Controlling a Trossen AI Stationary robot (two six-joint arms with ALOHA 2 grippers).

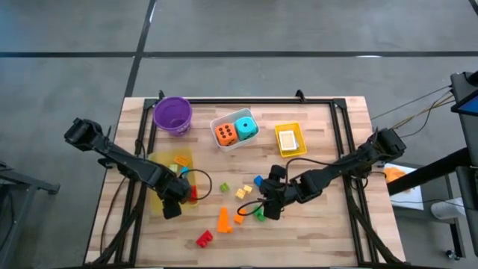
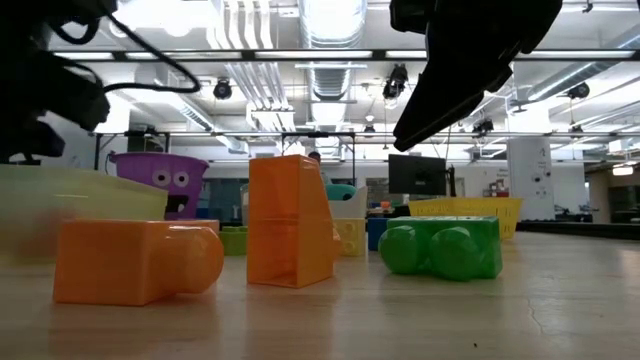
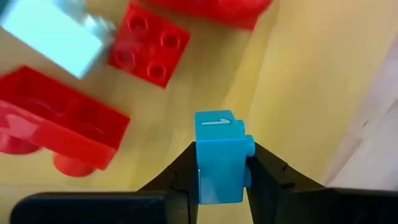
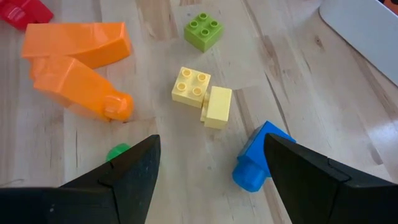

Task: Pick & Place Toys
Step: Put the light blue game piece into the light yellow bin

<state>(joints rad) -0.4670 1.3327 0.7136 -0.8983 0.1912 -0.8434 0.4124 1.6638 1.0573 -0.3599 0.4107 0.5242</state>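
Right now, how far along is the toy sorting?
Partly done. Several red blocks already lie in the yellow tray, and both dice sit in the white tray. The left end effector holds a blue block over the yellow tray. The right end effector hangs open over loose blocks left on the table.

Loose blocks crowd the table's centre: orange blocks [image 1: 223, 219], a green block [image 1: 259, 214], yellow blocks [image 1: 243, 191] and a blue block [image 1: 258, 181]. Bare wood [image 1: 314, 239] along the near edge offers free passage beyond a red block [image 1: 204, 238].
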